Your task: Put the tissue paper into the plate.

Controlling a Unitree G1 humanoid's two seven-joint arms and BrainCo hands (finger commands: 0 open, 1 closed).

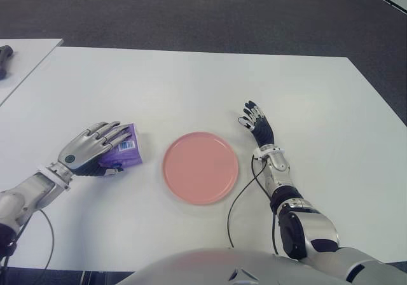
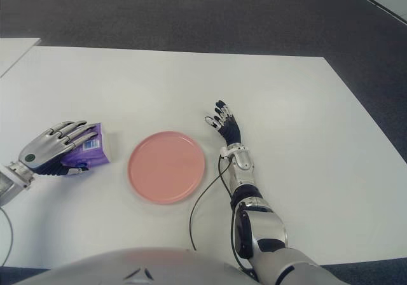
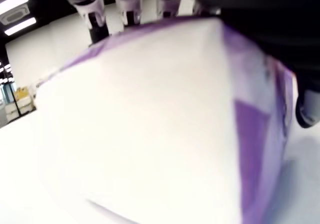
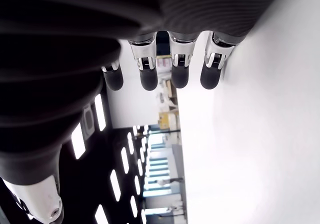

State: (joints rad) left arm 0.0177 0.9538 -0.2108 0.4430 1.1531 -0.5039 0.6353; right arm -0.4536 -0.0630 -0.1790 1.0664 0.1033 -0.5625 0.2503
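Closest to the camera, low in the frame, is the robot's own torso [image 1: 210,269]. At left of centre, its left hand [image 1: 89,149] lies over a purple tissue pack [image 1: 125,147], fingers draped across the top but not yet closed on it. That pack looks light, soft and squashy, its wrapper likely slick, so a grip across its broad faces seems safest. It sits on the table [image 1: 191,81], just left of the pink plate [image 1: 200,167]. Right of the plate, the right hand [image 1: 256,121] shows spread and holding nothing.
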